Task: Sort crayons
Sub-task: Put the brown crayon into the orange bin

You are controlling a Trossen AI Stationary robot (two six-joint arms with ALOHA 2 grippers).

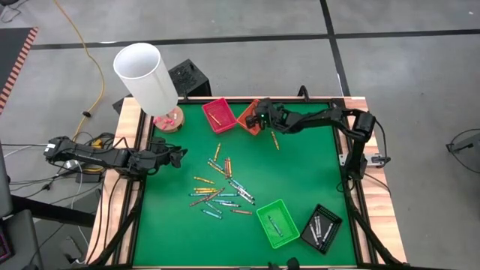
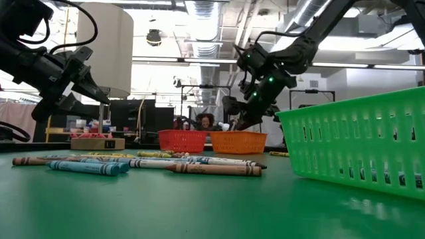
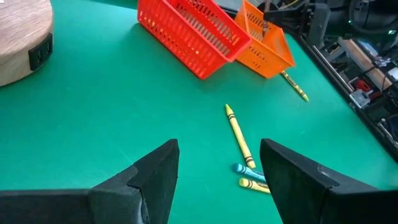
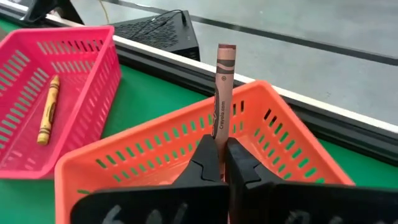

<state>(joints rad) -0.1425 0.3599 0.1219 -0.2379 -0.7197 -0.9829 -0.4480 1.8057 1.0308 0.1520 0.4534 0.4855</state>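
One paper-wrapped brown crayon (image 4: 224, 93) stands pinched in the right tool (image 4: 222, 163) above the slotted orange basket (image 4: 298, 155); left tool (image 3: 217, 180) is partly open.

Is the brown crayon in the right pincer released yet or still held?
Held. The right pincer is shut on the brown crayon, which stands upright above the orange basket, not yet dropped in.

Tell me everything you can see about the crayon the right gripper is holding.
The crayon is a thin stick in a red-brown paper wrap with dark printed lettering and a darker band near its top end. It stands nearly upright, its lower end pinched between the shut fingers of the right gripper, which alone touches it. It hangs over the orange basket, beside the pink basket at the table's far edge. Its lower tip is hidden.
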